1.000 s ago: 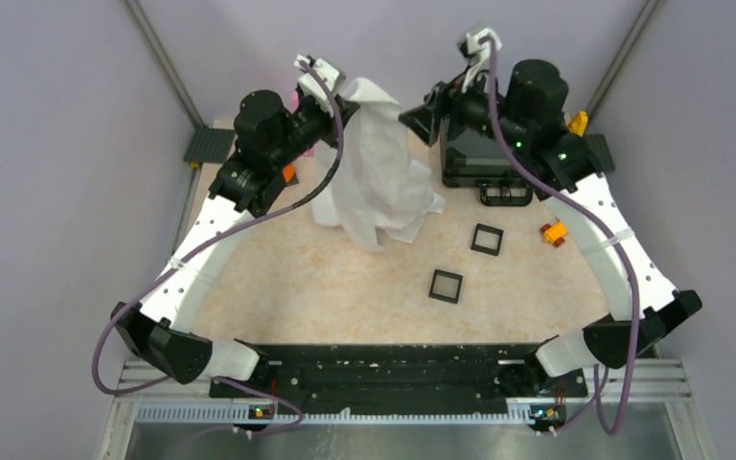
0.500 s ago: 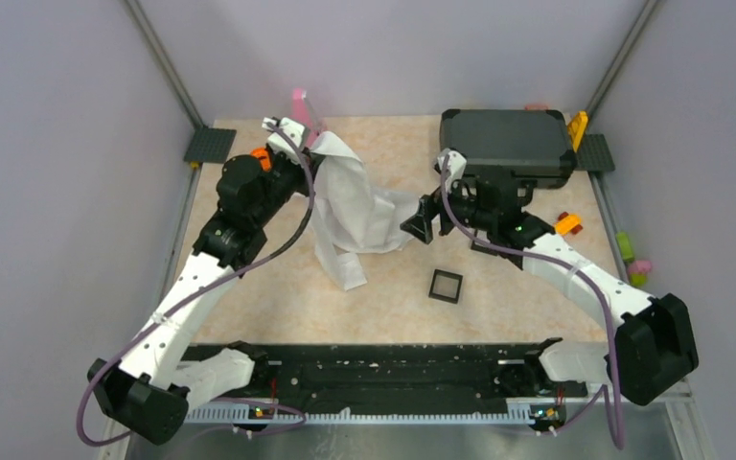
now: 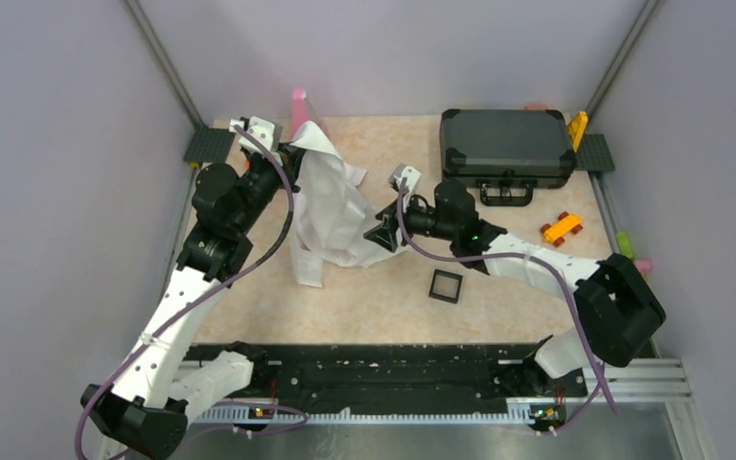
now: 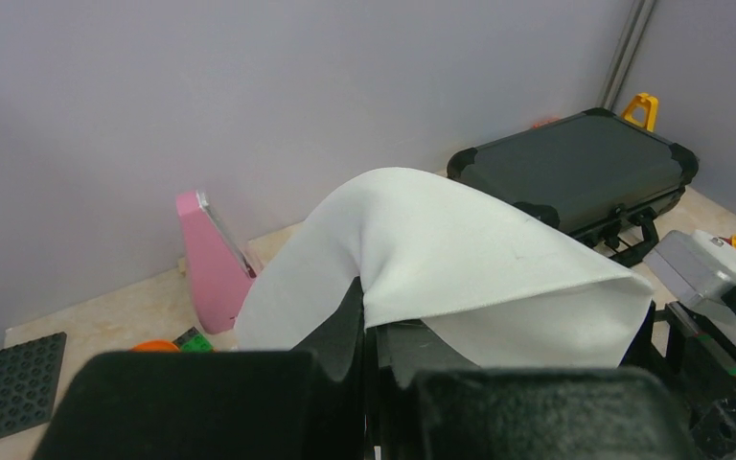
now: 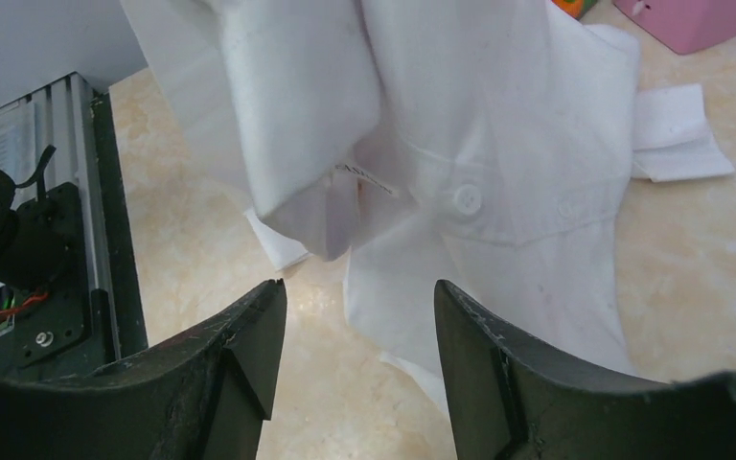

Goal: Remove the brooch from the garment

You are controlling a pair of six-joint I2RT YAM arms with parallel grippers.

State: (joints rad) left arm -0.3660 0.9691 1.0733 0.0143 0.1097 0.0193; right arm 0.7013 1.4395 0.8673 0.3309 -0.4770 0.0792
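Bench (image 3: 345,311): beige marbled surface, black square tray (image 3: 446,286) toward front. Right tool (image 3: 381,236) released, empty, facing garment (image 3: 331,206), just beside it. Left tool (image 3: 297,153) clenched on garment, cloth hung above bench. Brooch not made out; judged not yet removed, extraction outstanding. Black case (image 3: 508,144) at rear; plain lilac walls.

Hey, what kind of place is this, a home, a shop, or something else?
Most likely a robotics lab test cell: a left arm and right arm bolted to a rail, plain lilac walls on three sides, and unrelated props like a black case, a toy car and a white garment.
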